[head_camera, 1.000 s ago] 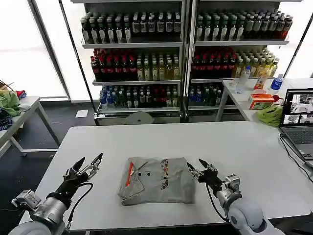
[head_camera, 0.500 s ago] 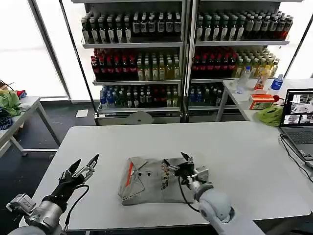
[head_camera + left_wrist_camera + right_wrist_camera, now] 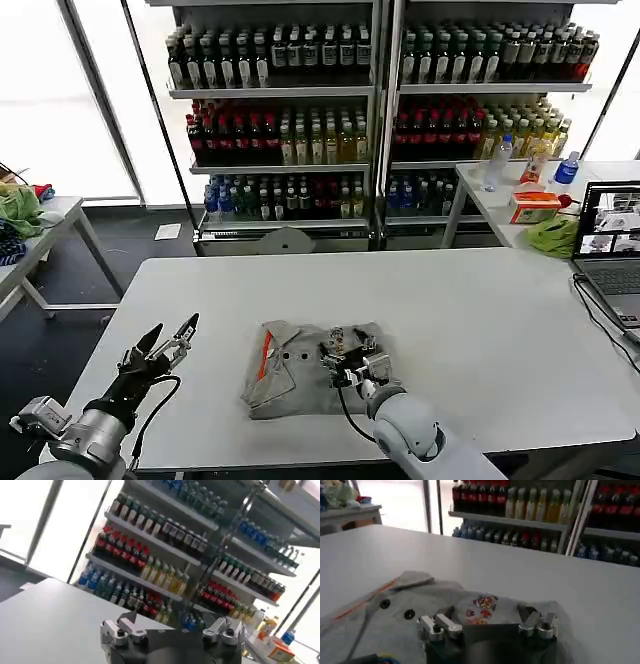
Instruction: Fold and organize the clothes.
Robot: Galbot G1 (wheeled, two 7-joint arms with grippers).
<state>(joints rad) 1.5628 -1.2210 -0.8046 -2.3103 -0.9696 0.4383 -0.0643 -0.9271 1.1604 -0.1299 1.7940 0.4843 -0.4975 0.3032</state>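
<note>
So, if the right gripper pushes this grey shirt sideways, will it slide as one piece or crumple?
The grey shirt looks soft: wrinkled, with uneven edges, so it probably bunches rather than sliding whole. Its stacked folds may shift apart. The right gripper is over it; the table looks smooth, so light drag seems likely.

Head overhead; wrist cameras low, shelf-facing

Light grey collared shirt lying folded on white table, near front edge; orange-lined collar showing at its left, multicolour chest print facing up, right part lying flat.
</note>
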